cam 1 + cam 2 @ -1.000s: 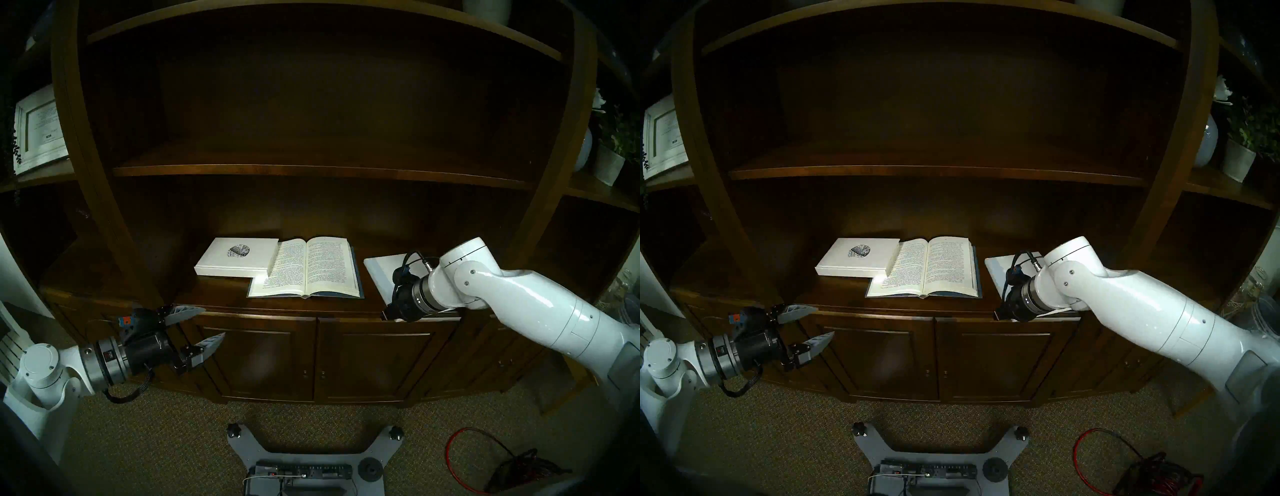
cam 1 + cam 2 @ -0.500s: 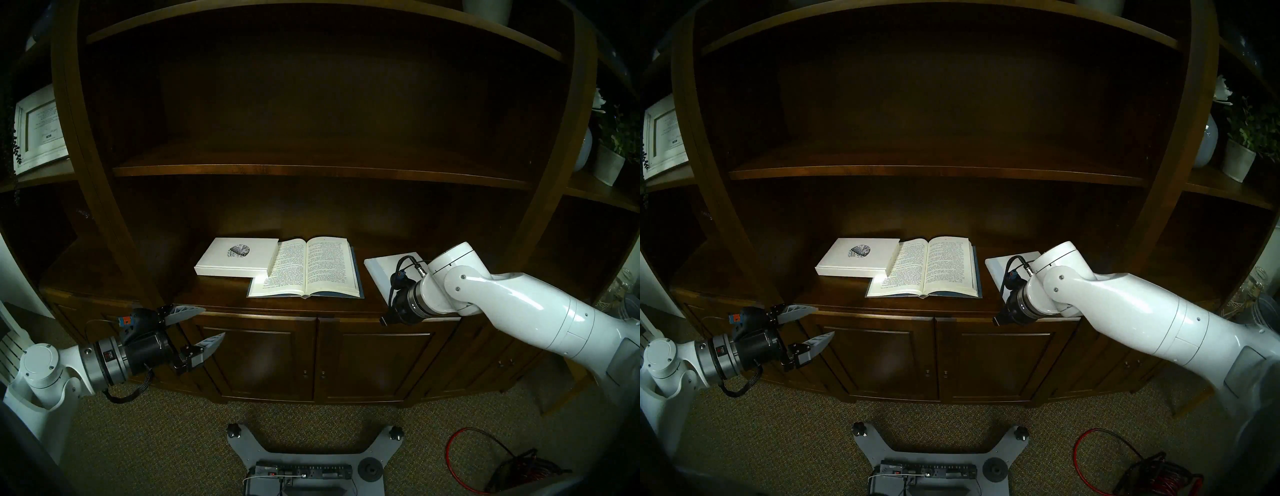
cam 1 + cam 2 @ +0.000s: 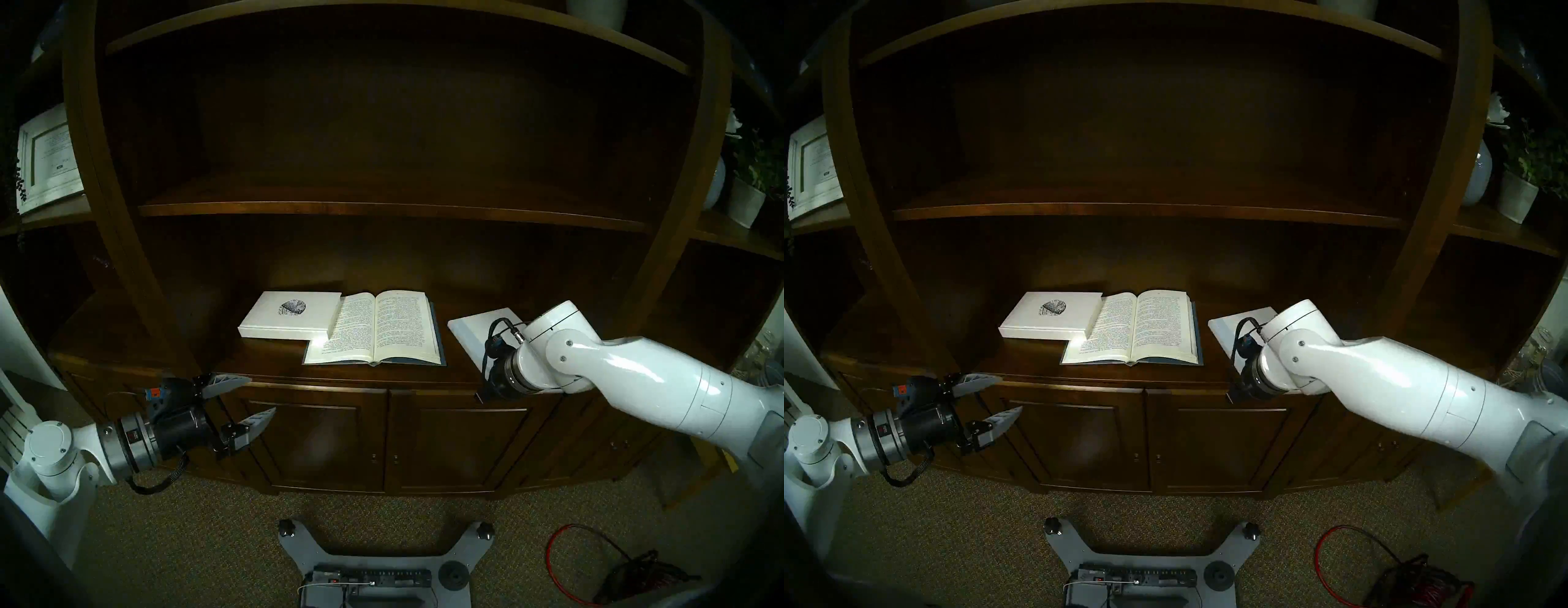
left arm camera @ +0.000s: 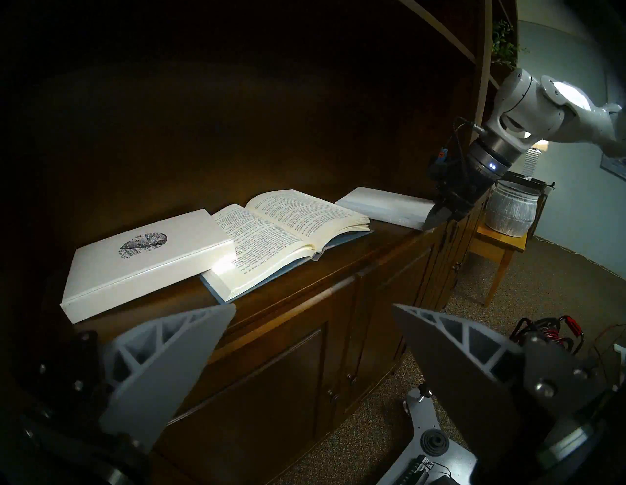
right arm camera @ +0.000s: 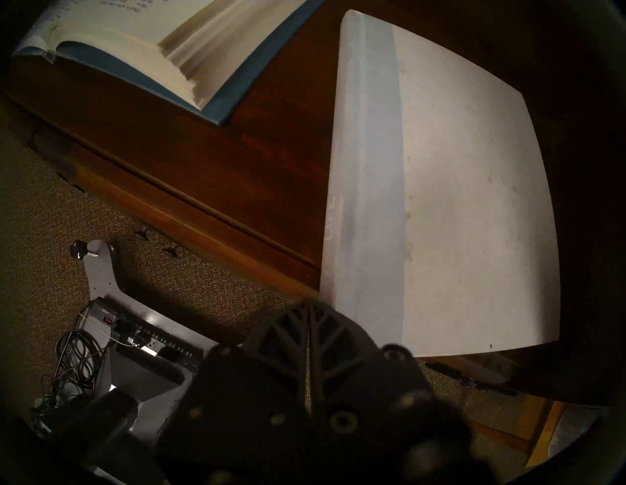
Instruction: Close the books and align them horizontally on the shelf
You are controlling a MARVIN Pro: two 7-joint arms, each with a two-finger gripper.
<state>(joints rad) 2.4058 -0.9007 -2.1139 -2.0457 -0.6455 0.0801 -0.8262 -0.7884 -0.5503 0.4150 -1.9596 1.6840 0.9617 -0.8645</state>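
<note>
So from the head cameras, three books sit on the shelf [image 3: 263, 365], the deep ledge above the cabinet doors [image 3: 314, 441]. Taking the open book [image 3: 375, 329] as the landmark: it lies flat near the middle, pages up, blue cover showing along its edges. The speckled book [image 3: 290, 315] lies closed just left of it, and its right edge rests on the open book's left page. The plain book [image 3: 475, 335] lies closed to the right of the open book, apart from it, turned at an angle, partly hidden by the right arm [image 3: 636, 373]. The left gripper [image 3: 254, 397] hangs well left of the open book and lower, in front of the cabinet, fingers spread wide with nothing between them.

Left wrist view: same spread fingers [image 4: 162, 369] at the bottom, empty. The right gripper [image 4: 435, 216] points down at the plain book's [image 4: 382, 205] near corner, right of the open book [image 4: 288, 233], with its fingers pressed together. Can't tell if the tip touches the book.

Right wrist view: the right gripper [image 5: 308, 318] is clenched tight, gripping nothing, right at the near end of the plain book's [image 5: 474, 203] blue-grey spine strip. That corner overhangs the shelf [image 5: 237, 176] edge. The open book [image 5: 142, 44] is up and left.
</note>
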